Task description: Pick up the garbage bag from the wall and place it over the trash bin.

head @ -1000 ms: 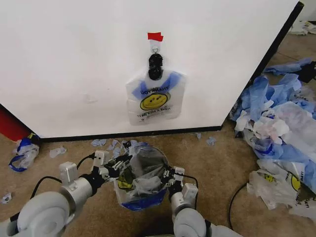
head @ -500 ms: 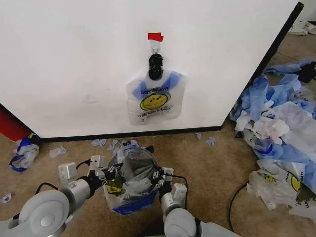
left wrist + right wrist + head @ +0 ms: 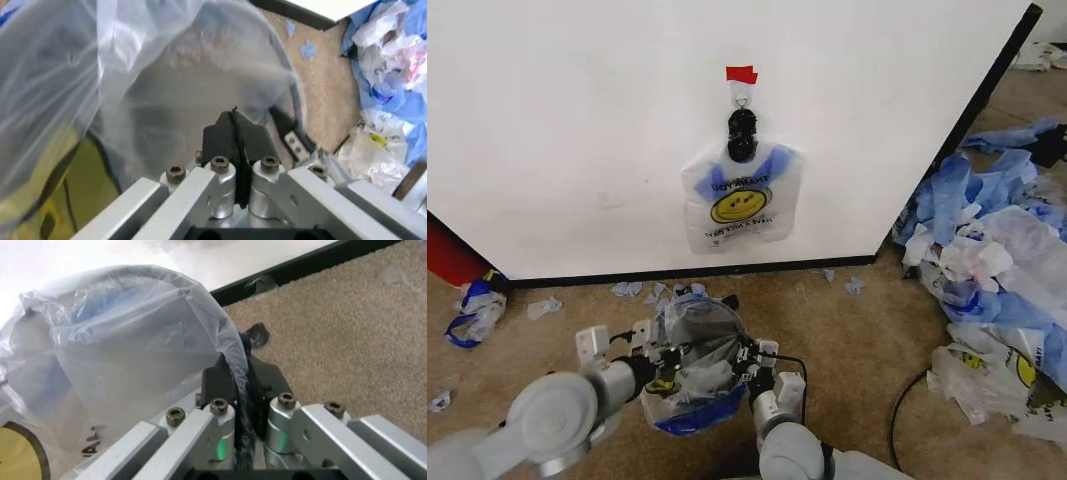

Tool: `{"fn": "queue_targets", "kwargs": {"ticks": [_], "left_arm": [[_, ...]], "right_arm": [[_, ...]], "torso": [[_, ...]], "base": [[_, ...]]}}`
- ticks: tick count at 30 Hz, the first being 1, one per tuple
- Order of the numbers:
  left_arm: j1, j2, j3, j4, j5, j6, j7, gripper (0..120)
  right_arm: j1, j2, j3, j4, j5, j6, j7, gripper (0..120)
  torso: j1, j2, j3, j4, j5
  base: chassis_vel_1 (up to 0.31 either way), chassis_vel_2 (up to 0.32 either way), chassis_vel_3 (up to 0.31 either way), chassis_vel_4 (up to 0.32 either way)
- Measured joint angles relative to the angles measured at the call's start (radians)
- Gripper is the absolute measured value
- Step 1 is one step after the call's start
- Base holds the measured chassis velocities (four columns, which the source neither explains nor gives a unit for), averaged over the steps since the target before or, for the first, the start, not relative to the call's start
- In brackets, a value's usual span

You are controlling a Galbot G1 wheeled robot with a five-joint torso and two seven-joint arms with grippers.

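With nothing between its pressed-together black pads, the left claw [image 3: 659,362] is over the left side of a translucent garbage bag [image 3: 695,345] that is spread over the trash bin [image 3: 689,400] on the tan carpet floor [image 3: 857,340]. In the left wrist view the same claw [image 3: 235,131] has its two pads flat against each other with the film billowing up and away from them, a patch of yellow print showing low on the bag [image 3: 133,100]. The right claw [image 3: 749,362] holds the opposite side of the bag's mouth, and the right wrist view shows this claw [image 3: 237,377] closed on a bunched blue-edged fold of the bag [image 3: 127,350], the plastic rising in a rounded dome just beyond the pads. Between the two claws the bag is stretched across the bin's top, its blue bottom hem hanging down the near side. Beyond the bin, small scraps of blue and white plastic [image 3: 632,289] lie along the black base strip of the wall [image 3: 577,120]. On that white wall a second smiley-face bag [image 3: 741,197] hangs from a black clip [image 3: 742,134] under a piece of red tape [image 3: 741,74]. Along the floor's right edge lies a heap of blue and white plastic sheets [image 3: 992,250], and a red object [image 3: 447,252] sits by the wall's left end.
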Motion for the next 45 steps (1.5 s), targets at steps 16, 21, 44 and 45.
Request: {"fn": "queue_targets", "kwargs": {"ticks": [16, 21, 44, 45], "left_arm": [[-0.312, -0.124, 0.287, 0.137, -0.235, -0.005, -0.183, 0], [-0.378, -0.176, 0.374, 0.209, -0.235, -0.003, -0.199, 0], [-0.424, -0.264, 0.478, 0.350, -0.174, 0.002, -0.215, 0], [-0.421, -0.267, 0.482, 0.356, -0.169, 0.002, -0.215, 0]], "right_arm": [[-0.013, 0.006, 0.012, -0.016, -0.016, 0.004, -0.010, 0], [-0.021, 0.007, 0.020, -0.019, -0.019, 0.006, -0.013, 0], [-0.019, 0.006, 0.023, -0.025, -0.020, 0.012, -0.019, 0], [-0.019, 0.005, 0.023, -0.024, -0.020, 0.012, -0.019, 0]], "torso": [[0.000, 0.000, 0.000, 0.0001, -0.0001], [0.000, 0.000, 0.000, 0.0001, -0.0002], [0.000, 0.000, 0.000, 0.0002, 0.0000], [0.000, 0.000, 0.000, 0.0003, 0.0000]], "base": [[0.000, 0.000, 0.000, 0.000], [0.000, 0.000, 0.000, 0.000], [0.000, 0.000, 0.000, 0.000], [0.000, 0.000, 0.000, 0.000]]}}
